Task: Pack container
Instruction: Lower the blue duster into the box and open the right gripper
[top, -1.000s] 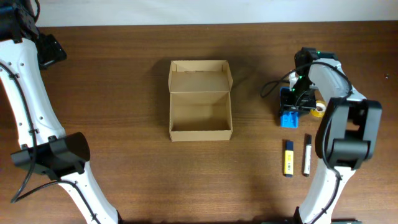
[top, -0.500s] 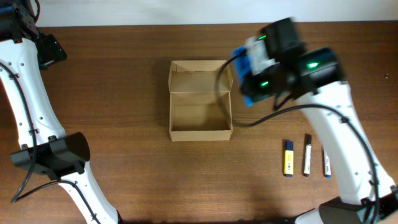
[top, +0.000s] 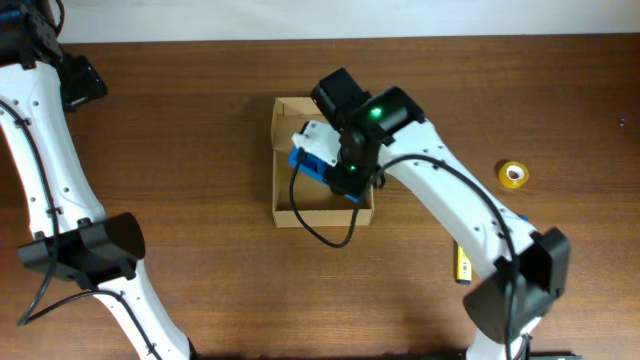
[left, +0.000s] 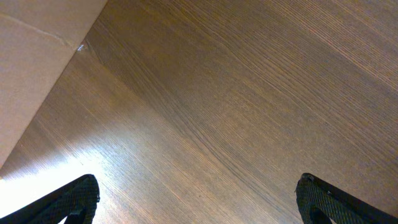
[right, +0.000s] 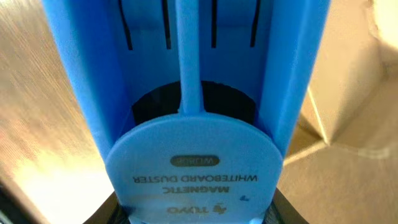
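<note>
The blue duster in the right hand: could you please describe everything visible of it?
The duster is blue moulded plastic with slotted ribs and a rounded tab printed "MAGNETIC WHITEBOARD DUSTER". The right hand grips it, tilted, over the open container; whether it touches the cardboard is unclear.

The right arm (top: 440, 185) and its blue duster (top: 312, 165) hang over part of the box (top: 276, 170) (its left side and front wall show); the tabletop (top: 190, 150) left of it lies open.

The blue duster (right: 199, 93) (cropped at top) hides the right claw (top: 335, 165) tips — arm (top: 440, 190) masks the container (top: 285, 197) wall.
</note>
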